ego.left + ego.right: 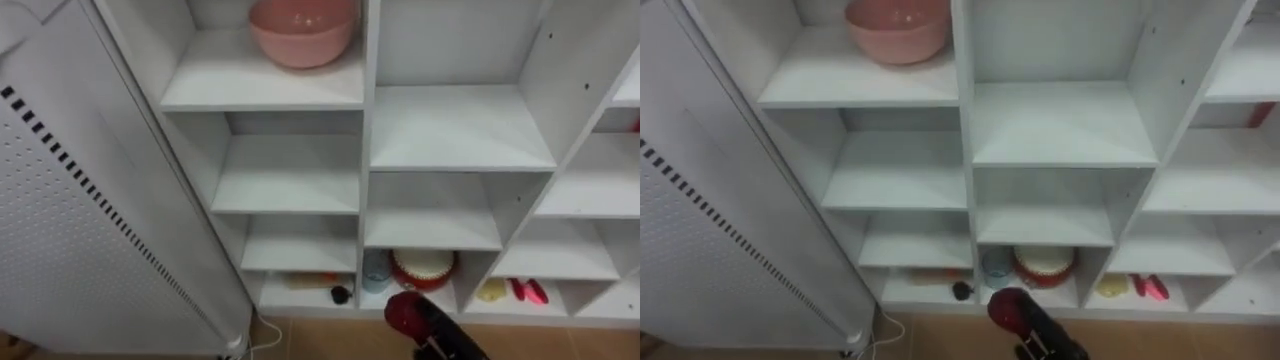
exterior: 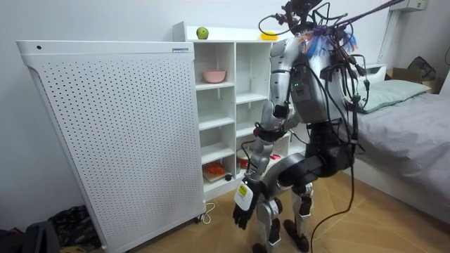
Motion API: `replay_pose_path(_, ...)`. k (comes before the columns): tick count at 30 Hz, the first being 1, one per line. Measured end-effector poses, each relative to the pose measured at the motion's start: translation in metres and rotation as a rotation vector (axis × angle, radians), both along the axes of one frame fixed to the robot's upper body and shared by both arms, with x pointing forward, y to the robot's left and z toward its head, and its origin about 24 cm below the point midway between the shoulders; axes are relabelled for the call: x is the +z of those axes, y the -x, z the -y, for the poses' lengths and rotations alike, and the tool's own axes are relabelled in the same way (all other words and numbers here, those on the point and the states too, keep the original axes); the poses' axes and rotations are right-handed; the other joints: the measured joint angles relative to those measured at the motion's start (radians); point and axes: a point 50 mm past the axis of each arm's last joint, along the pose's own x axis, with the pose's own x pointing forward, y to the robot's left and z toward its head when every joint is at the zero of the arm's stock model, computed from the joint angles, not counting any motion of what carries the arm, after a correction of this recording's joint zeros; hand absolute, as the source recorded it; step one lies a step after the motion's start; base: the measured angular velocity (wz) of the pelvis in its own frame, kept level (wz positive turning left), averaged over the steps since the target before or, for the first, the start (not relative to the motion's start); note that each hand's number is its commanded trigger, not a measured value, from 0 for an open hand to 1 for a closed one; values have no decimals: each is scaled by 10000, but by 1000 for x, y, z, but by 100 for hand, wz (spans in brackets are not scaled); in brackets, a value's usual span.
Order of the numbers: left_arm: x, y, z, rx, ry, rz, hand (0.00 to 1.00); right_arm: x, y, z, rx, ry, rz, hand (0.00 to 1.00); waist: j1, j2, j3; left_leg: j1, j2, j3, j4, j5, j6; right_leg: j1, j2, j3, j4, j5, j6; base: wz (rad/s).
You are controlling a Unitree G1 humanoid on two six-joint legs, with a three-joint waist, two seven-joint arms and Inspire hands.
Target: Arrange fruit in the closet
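The robot stands facing the white closet (image 1: 366,150), close to its open compartments. A white perforated panel (image 2: 105,133) stands against the closet's left side. In the room view a bed (image 2: 415,119) lies on the right, behind the robot.

Right hand (image 1: 447,343): it enters from the lower edge and is closed round a red fruit (image 1: 403,311). The fruit is off the wooden floor (image 1: 320,340), in front of the middle bottom compartment.

Left hand (image 2: 242,205): it hangs at the robot's side near the floor, with fingers relaxed and holding nothing.

Closet contents:
- Upper left compartment: a pink bowl (image 1: 303,30).
- Bottom left compartment: an orange item (image 1: 310,281) and, near it, a small dark round item (image 1: 341,294).
- Bottom middle compartment: a light blue cup (image 1: 377,272) beside a red and white round item (image 1: 422,268).
- Bottom right compartment: a yellow item (image 1: 491,290) and red pieces (image 1: 530,291).
- Top of closet: a green apple (image 2: 202,33) at the left and, well apart from it, a yellow object (image 2: 267,35) further right.

The middle compartments hold nothing except a red item in the right one.
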Motion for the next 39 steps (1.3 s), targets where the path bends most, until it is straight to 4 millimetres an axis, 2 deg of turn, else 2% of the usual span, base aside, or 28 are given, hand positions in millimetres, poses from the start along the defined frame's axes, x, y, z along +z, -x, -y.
replay_pose_path(2, 0, -2, 2, -168, -166, 8, 0, 6, -8, 2, -239, -290, 57, 100, 76, 1, 5, -364, 33, -45, 306, -43, -65, -328, 11, -9, 254, -47, -91, 5)
replay_pose_path(4, 2, -6, 3, -416, -289, 47, 0, 18, -18, 8, -610, -607, 367, 100, 308, 1, 19, -933, 156, -108, 880, -232, -121, -800, 35, -117, 654, -146, -240, 0)
replay_pose_path(7, 1, -6, 4, -568, -337, -14, 0, 37, -31, 11, -1172, -1333, 976, 100, 451, -53, 55, -1523, 203, -150, 1382, -379, -190, -1345, 10, -142, 1109, -266, -358, 0)
replay_pose_path(11, 2, -8, 4, -745, -489, -188, 0, 59, -44, 13, -1383, -1721, 1642, 100, 458, -96, 81, -2076, 196, -309, 1753, -484, -270, -1785, -36, -255, 1435, -400, -419, 11)
replay_pose_path(13, 3, -10, 3, -760, -544, -213, 0, 77, -54, 16, -1529, -1823, 2162, 100, 450, -147, 111, -2313, 142, -399, 1897, -485, -271, -1954, -183, -413, 1602, -461, -503, 16)
replay_pose_path(14, 2, -9, 2, -736, -557, -250, 0, 81, -55, 16, -1574, -1887, 2265, 100, 449, -153, 113, -2347, 141, -419, 1922, -486, -271, -1970, -183, -431, 1615, -466, -502, 11)
replay_pose_path(16, 1, -6, -1, -644, -614, -397, 0, 94, -61, 20, -1798, -2131, 2671, 100, 446, -253, 172, -2455, 115, -427, 2002, -504, -257, -2062, -233, -448, 1721, -520, -485, 10)
replay_pose_path(19, 0, -4, -2, -639, -669, -505, 0, 109, -66, 27, -2132, -2245, 3086, 100, 440, -290, 186, -2762, 110, -503, 2236, -534, -210, -2240, -250, -519, 1850, -572, -451, 9)
replay_pose_path(25, 1, -4, -2, -683, -716, -487, 0, 134, -75, 31, -2335, -2198, 3625, 100, 292, -298, 188, -3007, 36, -477, 2588, -706, -72, -2426, -336, -480, 2111, -683, -329, 1)
replay_pose_path(30, 1, -4, -5, -826, -826, -521, 0, 145, -78, 36, -2518, -2159, 3790, 100, 234, -306, 181, -3017, 37, -347, 2833, -763, 3, -2405, -495, -459, 2342, -823, -253, 2)
replay_pose_path(32, 1, -4, -5, -843, -856, -515, 0, 150, -78, 40, -2709, -2064, 3761, 0, 224, -306, 177, -3008, 84, -175, 2845, -781, 39, -2408, -533, -444, 2426, -876, -227, 9)
replay_pose_path(33, 2, -4, -7, -824, -890, -528, 0, 154, -79, 40, -2808, -2083, 3782, 0, 230, -306, 175, -3002, 155, -79, 2844, -791, 57, -2407, -537, -438, 2426, -875, -226, 0)
replay_pose_path(39, 2, -1, -12, -767, -1003, -580, 0, 169, -83, 41, -3134, -2232, 3736, 0, 290, -283, 160, -2918, 186, -71, 2870, -793, 62, -2342, -507, -415, 2436, -870, -232, 0)
